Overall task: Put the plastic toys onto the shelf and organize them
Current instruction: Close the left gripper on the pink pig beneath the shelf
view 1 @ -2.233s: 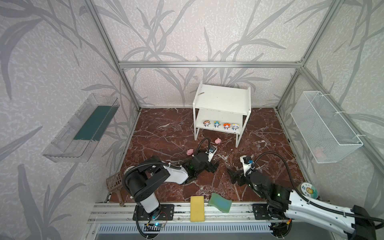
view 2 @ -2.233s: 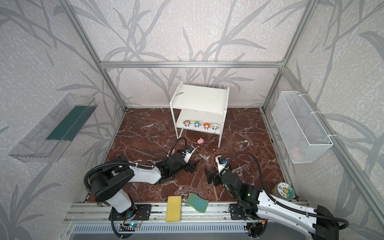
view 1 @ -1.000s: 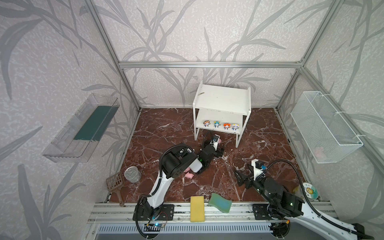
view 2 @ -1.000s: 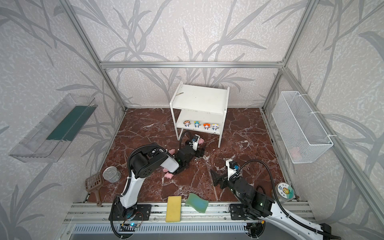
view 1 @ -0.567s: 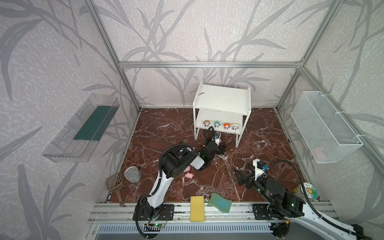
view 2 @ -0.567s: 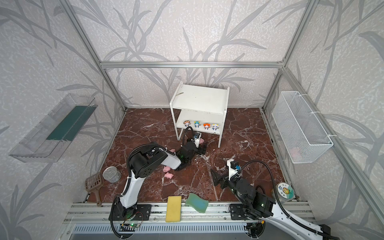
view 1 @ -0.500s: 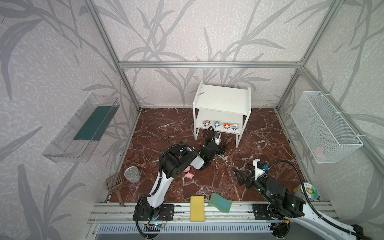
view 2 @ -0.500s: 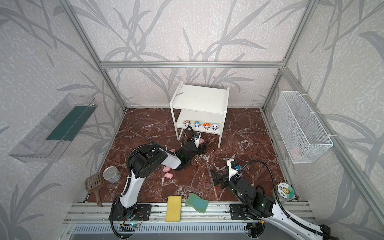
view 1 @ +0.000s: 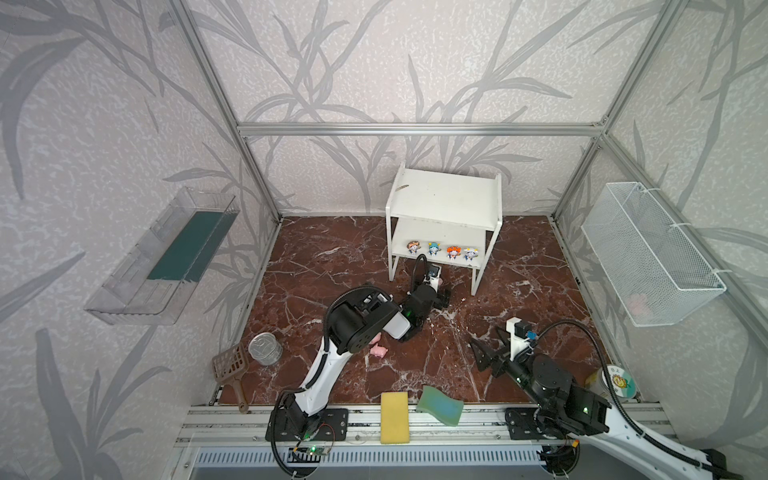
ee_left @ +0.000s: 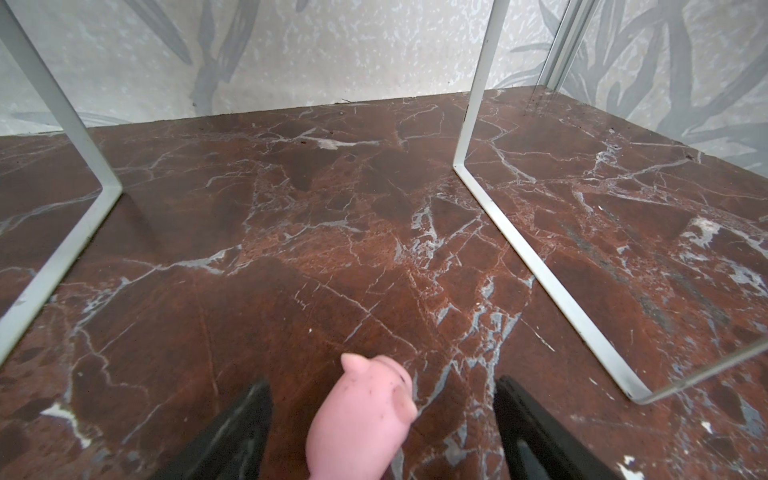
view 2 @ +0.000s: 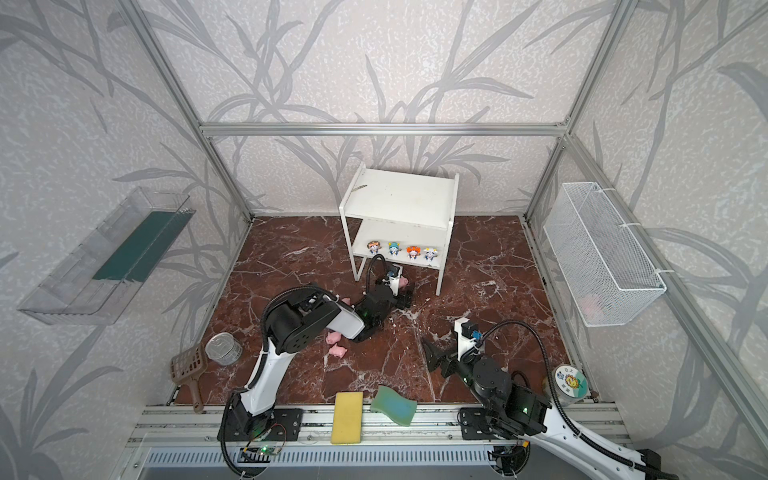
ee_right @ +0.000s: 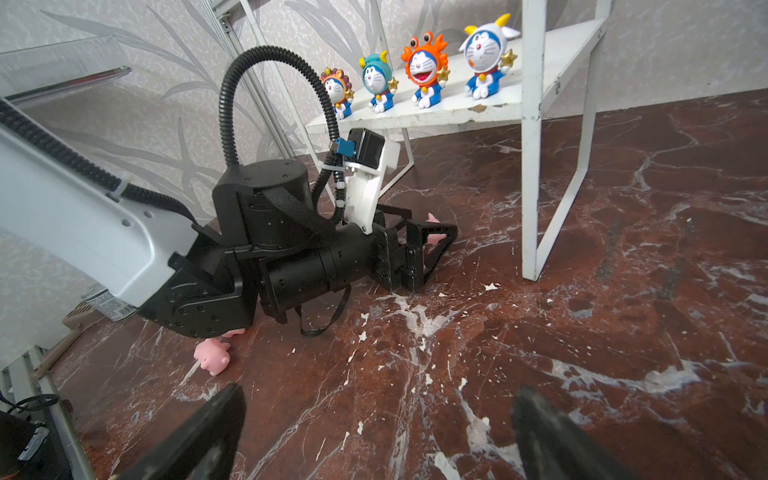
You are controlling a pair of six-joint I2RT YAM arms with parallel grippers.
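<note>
- Just in front of the shelf (view 1: pixel 444 199), low over the tabletop (view 1: pixel 332 257), the left hand (ee_left: pixel 382 381) faces the gap between the shelf's legs, its fingers apart.
- A pig (ee_left: pixel 361 419) sits between those fingers, with a gap on each side.
- Four figurines (ee_right: pixel 424 70) stand in a row along the front edge of the shelf's lower board.
- Two more pigs (view 2: pixel 337 352) lie well in front of the shelf, beside the left arm.
- The right hand (ee_right: pixel 380 392) hovers well in front of the shelf, fingers wide apart, empty.

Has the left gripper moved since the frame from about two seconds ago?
Yes. The left gripper has advanced toward the shelf and now lies low before its front legs, a pink pig between its open jaws.
</note>
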